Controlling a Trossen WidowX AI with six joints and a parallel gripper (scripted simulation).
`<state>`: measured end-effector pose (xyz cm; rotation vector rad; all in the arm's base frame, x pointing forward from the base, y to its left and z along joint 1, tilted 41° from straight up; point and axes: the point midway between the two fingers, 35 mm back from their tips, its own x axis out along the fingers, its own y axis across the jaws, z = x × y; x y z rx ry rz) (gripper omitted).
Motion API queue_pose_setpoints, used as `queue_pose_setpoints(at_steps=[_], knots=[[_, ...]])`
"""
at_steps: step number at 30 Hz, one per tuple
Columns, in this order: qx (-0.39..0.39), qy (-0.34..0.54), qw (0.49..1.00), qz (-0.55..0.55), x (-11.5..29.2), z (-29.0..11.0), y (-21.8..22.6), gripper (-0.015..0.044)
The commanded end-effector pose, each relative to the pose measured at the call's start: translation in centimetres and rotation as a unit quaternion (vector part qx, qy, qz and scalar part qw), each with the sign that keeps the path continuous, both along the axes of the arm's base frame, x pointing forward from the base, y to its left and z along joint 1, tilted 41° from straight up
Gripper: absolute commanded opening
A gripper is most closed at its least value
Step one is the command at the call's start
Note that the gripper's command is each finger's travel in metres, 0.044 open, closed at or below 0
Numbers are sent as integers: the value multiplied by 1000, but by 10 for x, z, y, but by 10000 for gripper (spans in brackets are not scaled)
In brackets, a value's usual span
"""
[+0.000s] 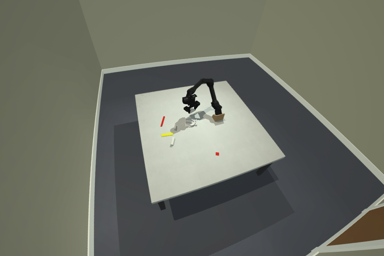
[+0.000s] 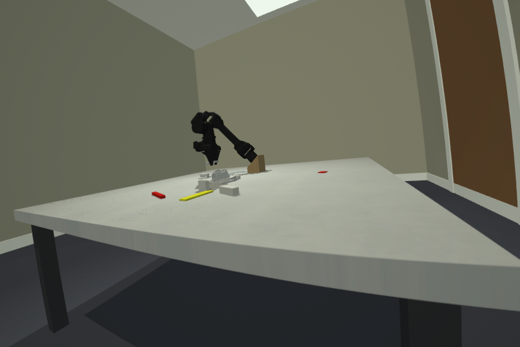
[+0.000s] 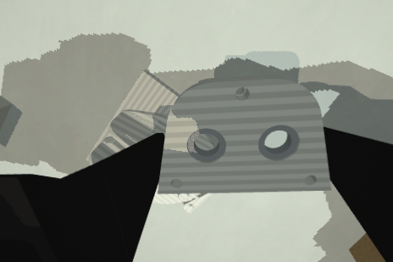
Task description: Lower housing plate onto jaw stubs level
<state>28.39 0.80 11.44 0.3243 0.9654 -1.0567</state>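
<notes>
The grey housing plate (image 3: 243,170) (image 1: 192,109), with a rounded top edge and two large round holes, is held flat between the fingers of my gripper (image 1: 192,110) (image 2: 214,162) (image 3: 235,137). The gripper is shut on its two sides. The pale base with the jaw parts (image 1: 190,122) (image 2: 220,176) stands on the table, below the held plate and apart from it. In the wrist view, a striped part of this base (image 3: 144,91) shows left of the plate, turned at an angle to it. The plate hides the rest, and the jaw stubs cannot be made out.
A small pale block (image 1: 176,128) (image 2: 203,184), a white block (image 1: 172,141) (image 2: 229,190), a yellow bar (image 1: 167,135) (image 2: 196,195) and a red bar (image 1: 162,121) (image 2: 158,194) lie beyond the base. A red square (image 1: 217,154) (image 2: 322,172) lies apart. The brown arm mount (image 1: 218,118) (image 2: 256,165) stands nearby.
</notes>
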Motion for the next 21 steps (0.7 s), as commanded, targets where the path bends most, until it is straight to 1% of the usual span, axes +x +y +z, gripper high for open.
queue_pose_setpoints(at_steps=[1,11,21], knots=[[-11,30,999,42,2,-8,11,351],[-36,102,984,139,1,-25,34,351],[-62,173,955,233,-2,-43,57,351]])
